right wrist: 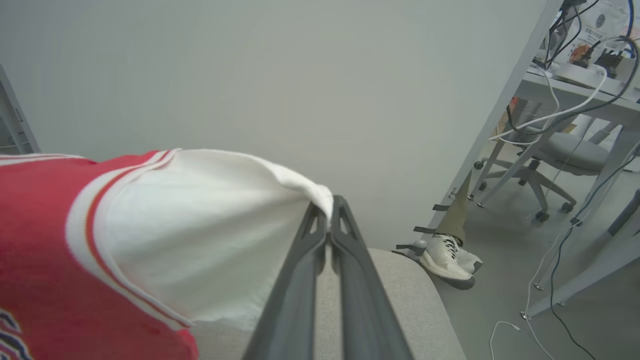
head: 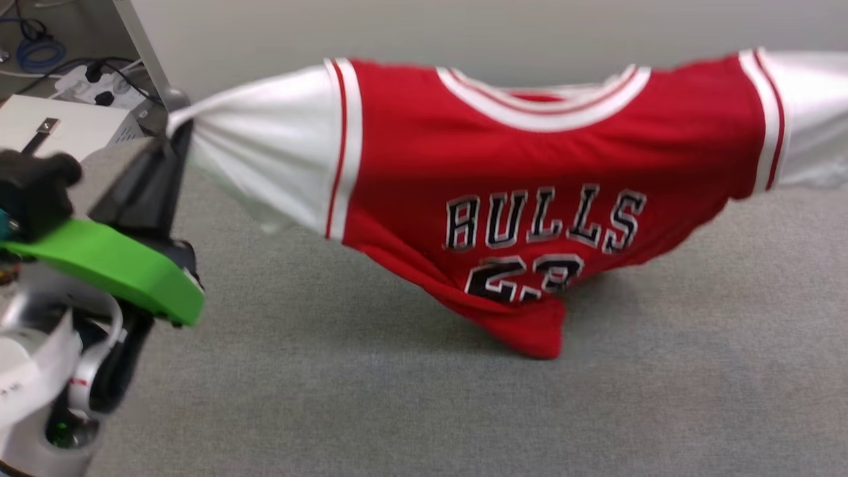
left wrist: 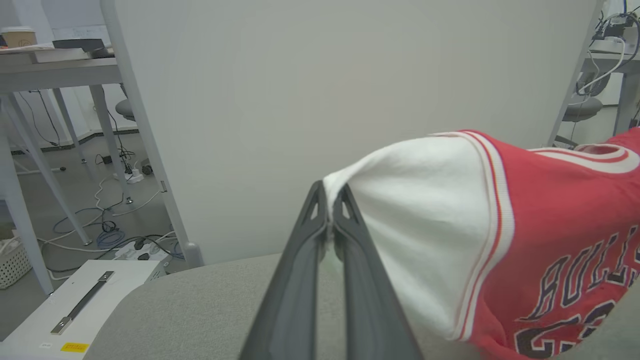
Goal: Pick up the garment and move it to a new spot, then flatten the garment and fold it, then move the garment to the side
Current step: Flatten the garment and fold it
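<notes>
The garment, a red T-shirt with white sleeves and black lettering, hangs stretched wide above the grey table, its lower hem drooping onto the surface. My left gripper is shut on the tip of one white sleeve; in the left wrist view my left gripper pinches the cloth between its dark fingers. My right gripper is shut on the tip of the other white sleeve, which runs off the head view's right edge.
A pale partition wall stands behind the table. Beyond the table's left end lie a white box, cables and desk legs. Past the right end are a person's shoe, an office chair and a desk.
</notes>
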Robot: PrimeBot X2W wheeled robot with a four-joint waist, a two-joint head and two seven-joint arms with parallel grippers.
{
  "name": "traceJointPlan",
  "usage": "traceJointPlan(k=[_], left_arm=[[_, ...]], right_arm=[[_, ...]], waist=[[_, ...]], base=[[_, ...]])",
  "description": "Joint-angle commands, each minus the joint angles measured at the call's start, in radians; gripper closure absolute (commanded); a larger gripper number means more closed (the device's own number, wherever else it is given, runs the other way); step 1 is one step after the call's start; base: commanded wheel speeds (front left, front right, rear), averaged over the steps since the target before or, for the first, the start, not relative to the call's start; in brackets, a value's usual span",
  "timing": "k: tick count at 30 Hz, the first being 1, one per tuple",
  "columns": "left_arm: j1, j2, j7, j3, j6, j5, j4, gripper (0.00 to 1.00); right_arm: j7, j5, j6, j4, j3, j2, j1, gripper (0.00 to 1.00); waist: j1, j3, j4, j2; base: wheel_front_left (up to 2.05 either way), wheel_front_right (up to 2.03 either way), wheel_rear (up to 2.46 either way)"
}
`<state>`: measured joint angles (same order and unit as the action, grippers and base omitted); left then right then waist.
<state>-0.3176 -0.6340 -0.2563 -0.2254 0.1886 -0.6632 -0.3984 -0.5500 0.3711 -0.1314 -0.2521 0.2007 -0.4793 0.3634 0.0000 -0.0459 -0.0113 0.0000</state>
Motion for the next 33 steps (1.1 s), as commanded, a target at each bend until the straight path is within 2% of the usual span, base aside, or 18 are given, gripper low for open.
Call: traceJointPlan(k=[1, 8, 17, 23, 27, 33], left_arm=[[-0.042, -0.015, 0.003, 0.016, -0.011, -0.004, 0.001, 1.0], [-0.229, -0.06, -0.006, 0.053, -0.067, -0.011, 0.06, 1.0], [-0.588, -0.11, -0.042, 0.026, -0.188, 0.014, 0.251, 1.0], [-0.862, -0.09, -0.015, -0.013, -0.252, 0.066, 0.437, 1.0], [-1.034, -0.058, 0.032, -0.043, -0.274, 0.108, 0.572, 1.0], [-1.223, -0.004, 0.134, -0.093, -0.296, 0.165, 0.769, 1.0]], right_arm=[[0.005, 0.009, 0.001, 0.011, -0.01, -0.019, 0.048, 1.0], [0.034, 0.024, 0.001, 0.094, -0.073, -0.076, 0.255, 1.0], [0.105, 0.007, 0.001, 0.287, -0.157, -0.12, 0.622, 1.0], [0.151, -0.021, 0.001, 0.443, -0.212, -0.104, 0.873, 1.0], [0.191, -0.049, 0.001, 0.545, -0.238, -0.071, 1.029, 1.0], [0.282, -0.108, 0.001, 0.707, -0.273, -0.02, 1.18, 1.0]], waist=[[0.0, -0.025, 0.001, 0.0], [0.0, -0.116, 0.002, 0.0], [0.0, -0.316, 0.007, 0.0], [0.0, -0.432, 0.009, 0.0], [0.0, -0.499, 0.01, 0.0], [0.0, -0.56, 0.015, 0.0]], base=[[0.0, 0.0, 0.0], [0.0, 0.0, 0.0], [0.0, 0.0, 0.0], [0.0, 0.0, 0.0], [0.0, 0.0, 0.0], [0.0, 0.0, 0.0]])
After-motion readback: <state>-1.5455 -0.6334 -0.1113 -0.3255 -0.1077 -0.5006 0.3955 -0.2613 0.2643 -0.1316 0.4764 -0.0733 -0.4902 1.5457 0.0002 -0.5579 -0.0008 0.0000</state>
